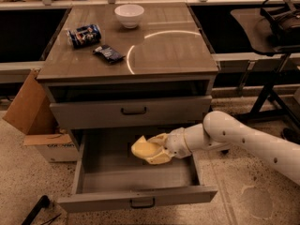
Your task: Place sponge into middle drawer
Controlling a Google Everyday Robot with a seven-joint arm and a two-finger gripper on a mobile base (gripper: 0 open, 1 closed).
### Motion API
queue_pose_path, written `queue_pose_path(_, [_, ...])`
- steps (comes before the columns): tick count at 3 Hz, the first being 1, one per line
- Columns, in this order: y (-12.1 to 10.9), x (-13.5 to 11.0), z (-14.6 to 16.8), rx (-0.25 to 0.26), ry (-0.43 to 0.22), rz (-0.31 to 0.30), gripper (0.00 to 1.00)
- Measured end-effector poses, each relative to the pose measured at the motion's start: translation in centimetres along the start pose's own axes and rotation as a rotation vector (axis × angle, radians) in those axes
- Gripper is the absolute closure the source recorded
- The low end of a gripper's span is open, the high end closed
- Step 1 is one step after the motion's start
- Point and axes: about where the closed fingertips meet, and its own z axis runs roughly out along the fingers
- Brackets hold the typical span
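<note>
The pale yellow sponge is held in my gripper, which is shut on it. The white arm reaches in from the right. The sponge hangs just above the grey floor of the open middle drawer, toward its right middle. The drawer is pulled far out, its slim front panel with a small dark handle nearest the camera. Above it is the closed taller-faced drawer front with a dark handle.
On the cabinet top stand a white bowl, a blue drink can on its side and a small dark snack packet. A cardboard box stands left of the cabinet. A black stand is at right.
</note>
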Motion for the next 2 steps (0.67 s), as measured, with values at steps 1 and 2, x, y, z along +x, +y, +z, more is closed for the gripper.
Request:
queue_pose_path(1, [-0.1, 3.1, 2.8, -0.002, 0.023, 0.035, 0.82])
queue_pose_path(2, [-1.2, 6.4, 5.8, 0.028, 0.071, 0.081, 0.5])
